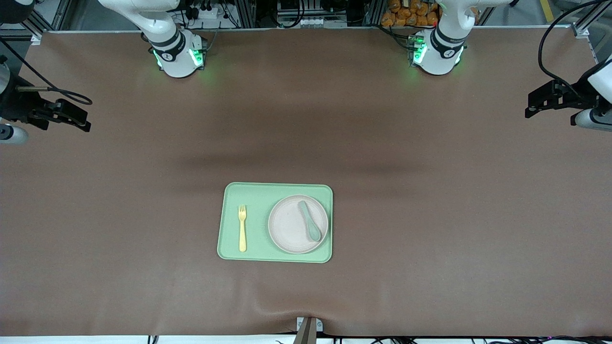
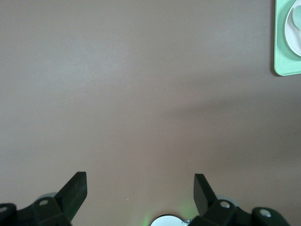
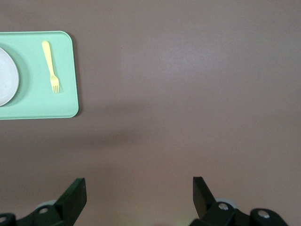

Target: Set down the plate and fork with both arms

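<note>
While both arms wait at the table's ends, the tray [image 1: 275, 222] lies midway between them, near the front camera. On it the fork [image 1: 242, 228] rests toward the right arm's end, and the plate [image 1: 292, 229] sits beside it toward the left arm's end, with a spoon [image 1: 309, 220] on the plate. The left gripper [image 2: 140, 189] and the right gripper [image 3: 139, 190] hang over bare table, fingers spread wide, holding nothing.

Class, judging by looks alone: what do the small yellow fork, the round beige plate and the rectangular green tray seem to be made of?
Small yellow fork: probably plastic, uniform colour, no metallic shine.
Round beige plate: matte, glare-free; possibly plastic or fibre composite, unclear.
Rectangular green tray: likely moulded plastic, with rounded corners, raised rim, even matte colour.
</note>
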`<state>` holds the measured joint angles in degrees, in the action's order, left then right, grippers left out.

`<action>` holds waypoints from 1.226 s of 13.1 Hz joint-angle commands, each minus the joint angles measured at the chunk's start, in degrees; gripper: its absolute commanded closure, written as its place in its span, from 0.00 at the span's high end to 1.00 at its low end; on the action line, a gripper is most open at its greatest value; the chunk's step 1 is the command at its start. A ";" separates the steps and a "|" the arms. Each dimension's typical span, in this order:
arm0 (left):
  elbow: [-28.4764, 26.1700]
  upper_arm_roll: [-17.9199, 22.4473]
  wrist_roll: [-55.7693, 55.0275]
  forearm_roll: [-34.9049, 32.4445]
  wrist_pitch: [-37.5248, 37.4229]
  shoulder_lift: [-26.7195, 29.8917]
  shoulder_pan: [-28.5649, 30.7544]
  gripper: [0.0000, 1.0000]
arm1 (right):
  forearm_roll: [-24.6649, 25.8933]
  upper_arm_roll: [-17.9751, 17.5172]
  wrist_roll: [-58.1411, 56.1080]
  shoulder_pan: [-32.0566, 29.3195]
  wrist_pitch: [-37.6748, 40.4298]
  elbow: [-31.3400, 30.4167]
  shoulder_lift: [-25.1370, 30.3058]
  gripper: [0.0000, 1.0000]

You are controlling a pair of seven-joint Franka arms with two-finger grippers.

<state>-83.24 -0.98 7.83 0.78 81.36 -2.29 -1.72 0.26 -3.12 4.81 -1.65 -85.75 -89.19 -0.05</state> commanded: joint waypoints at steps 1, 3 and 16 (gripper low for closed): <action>0.01 -0.17 0.08 -0.70 -0.76 0.80 -0.04 1.00 | 1.48 -0.31 -1.37 -1.34 -1.43 -2.05 2.17 1.00; 0.01 -0.17 0.17 -0.70 -0.76 0.80 0.05 1.00 | 5.08 -0.40 -2.52 -1.16 0.49 3.74 -1.17 1.00; 0.01 -0.87 0.08 -1.31 -0.76 0.80 0.05 1.00 | 2.64 -0.04 -3.75 -0.90 0.76 4.90 -1.44 1.00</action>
<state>-83.24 -1.43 7.83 0.78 81.29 -2.29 -1.73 3.54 -2.71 1.78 -2.08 -86.11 -86.02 -0.69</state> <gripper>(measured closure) 0.000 0.000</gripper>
